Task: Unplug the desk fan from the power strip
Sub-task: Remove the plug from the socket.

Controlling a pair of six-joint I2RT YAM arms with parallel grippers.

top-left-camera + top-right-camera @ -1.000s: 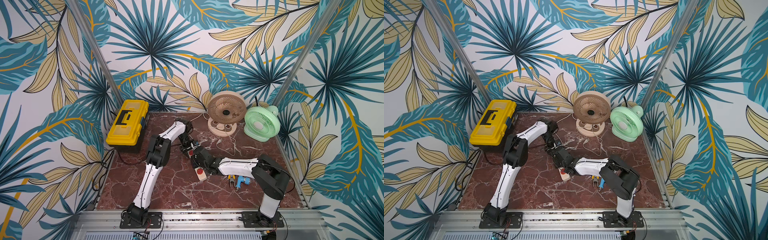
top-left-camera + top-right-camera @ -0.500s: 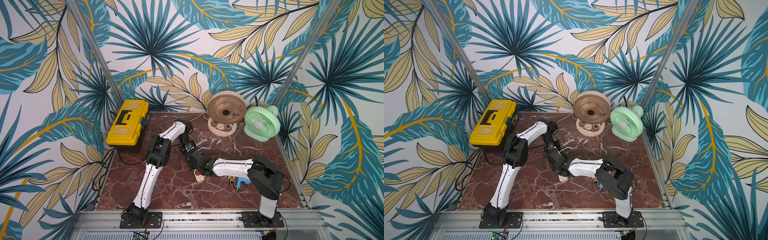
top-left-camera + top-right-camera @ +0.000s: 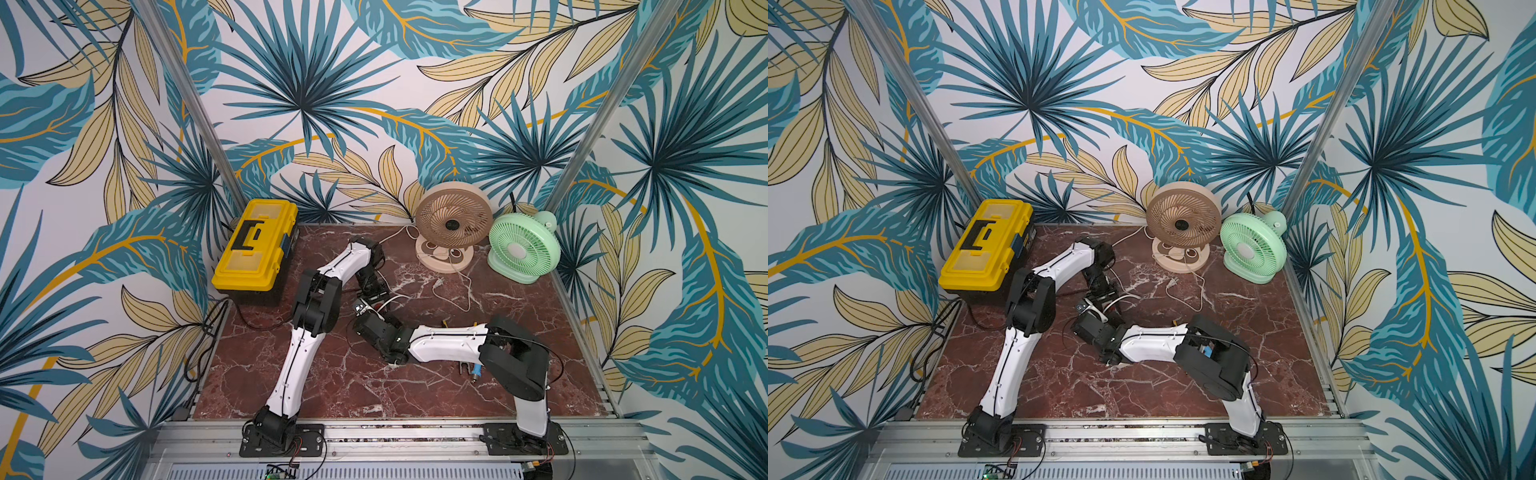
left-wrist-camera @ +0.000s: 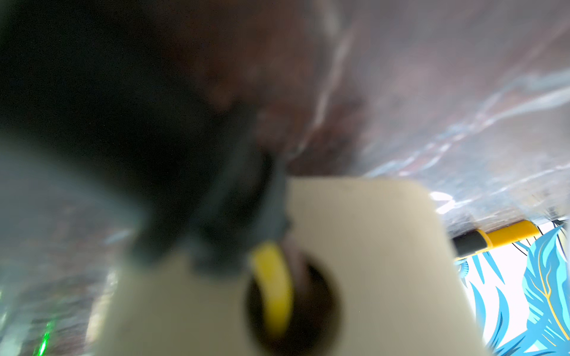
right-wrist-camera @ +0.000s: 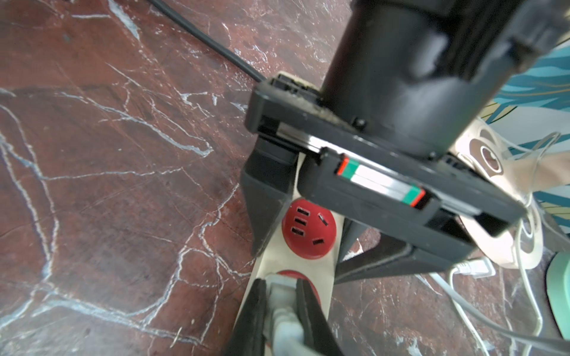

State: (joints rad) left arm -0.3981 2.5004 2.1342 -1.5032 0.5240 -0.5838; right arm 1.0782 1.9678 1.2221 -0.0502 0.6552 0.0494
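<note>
Strip, likely a light rigid bar, lies on the table clamped by the left gripper, while the right gripper pinches the stiff plug, a surer hold than its limp cord.

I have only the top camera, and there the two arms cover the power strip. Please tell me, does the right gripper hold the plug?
Observer: Yes. In the right wrist view the right gripper is shut on the grey-white plug, which looks seated in the power strip.
Operator: Thank you. And what does the other arm do?
Observer: The left gripper is shut across the strip, one finger on each long side, with an empty red socket between them.
</note>
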